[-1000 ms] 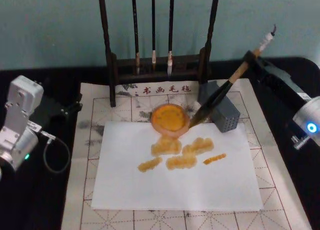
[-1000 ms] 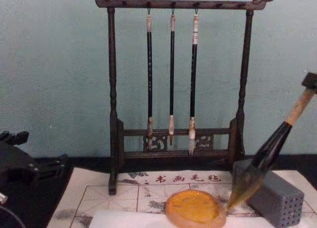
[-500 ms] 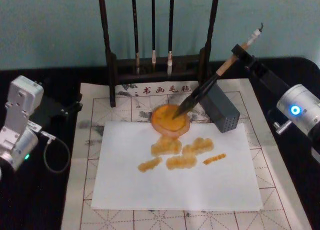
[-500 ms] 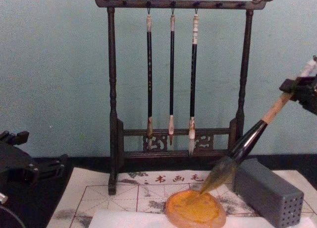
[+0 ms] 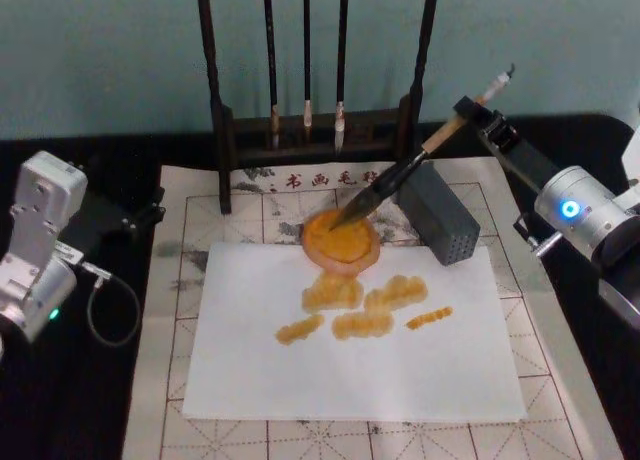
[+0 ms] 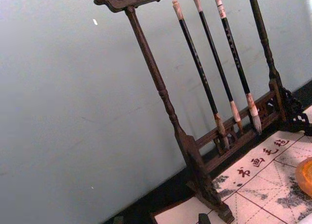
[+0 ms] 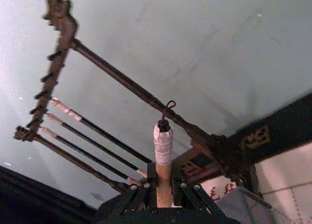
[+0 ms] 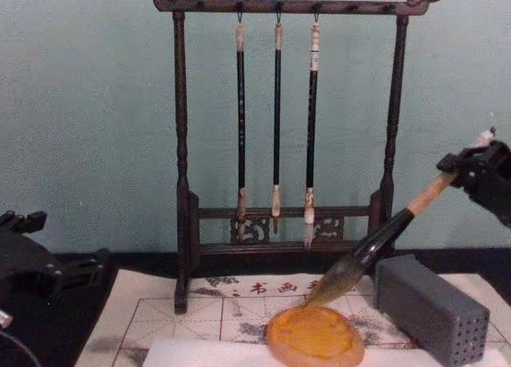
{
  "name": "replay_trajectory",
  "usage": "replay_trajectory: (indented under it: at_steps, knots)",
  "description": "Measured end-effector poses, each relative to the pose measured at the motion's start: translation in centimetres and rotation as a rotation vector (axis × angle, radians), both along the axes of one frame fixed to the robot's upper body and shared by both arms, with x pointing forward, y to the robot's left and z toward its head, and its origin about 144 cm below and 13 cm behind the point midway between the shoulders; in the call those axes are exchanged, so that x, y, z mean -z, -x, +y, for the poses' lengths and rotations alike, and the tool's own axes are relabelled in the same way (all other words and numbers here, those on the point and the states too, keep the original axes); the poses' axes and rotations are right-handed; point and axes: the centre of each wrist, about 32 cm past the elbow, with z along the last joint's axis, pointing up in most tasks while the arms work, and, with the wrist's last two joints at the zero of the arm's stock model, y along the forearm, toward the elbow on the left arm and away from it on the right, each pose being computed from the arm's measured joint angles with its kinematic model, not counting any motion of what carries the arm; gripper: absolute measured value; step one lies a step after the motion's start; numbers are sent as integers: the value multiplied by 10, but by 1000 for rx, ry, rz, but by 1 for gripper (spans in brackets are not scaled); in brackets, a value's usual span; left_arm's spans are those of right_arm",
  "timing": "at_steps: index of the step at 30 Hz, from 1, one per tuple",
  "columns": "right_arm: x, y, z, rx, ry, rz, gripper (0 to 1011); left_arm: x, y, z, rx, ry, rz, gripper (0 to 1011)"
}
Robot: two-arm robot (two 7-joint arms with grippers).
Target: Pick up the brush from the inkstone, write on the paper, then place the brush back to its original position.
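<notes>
My right end effector [image 5: 472, 113] is clamped on the upper handle of the brush [image 5: 398, 177]. The brush is tilted, white cap high and back, bristles down over the far side of the inkstone [image 5: 318, 250]; contact there, can't tell. Amber strokes [image 5: 362, 305] sit on the paper [image 5: 350, 375] just in front. My left end effector [image 5: 130, 218] hangs parked over the left of the surface [image 5: 70, 410].

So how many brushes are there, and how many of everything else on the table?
Big brush: 1
Thin hanging brushes: 3
Brush rack: 1
Orange inkstone: 1
Grey block: 1
White paper: 1
Grid mat: 1
Total: 9
</notes>
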Motion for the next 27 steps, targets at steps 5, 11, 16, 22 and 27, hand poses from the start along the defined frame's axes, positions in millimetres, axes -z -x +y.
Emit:
replay_trajectory:
  at_steps: [5,11,16,22,27]
  knots:
    - [6,-4,1,9,-19,39,200,0,0,0,0,0,0,1001]
    - [12,-6,3,29,-45,66,200,0,0,0,0,0,0,1001]
    - [16,-6,5,43,-59,83,200,0,0,0,0,0,0,1001]
    - [20,-6,8,56,-65,102,200,0,0,0,0,0,0,1001]
    - [23,-5,9,66,-69,116,200,0,0,0,0,0,0,1001]
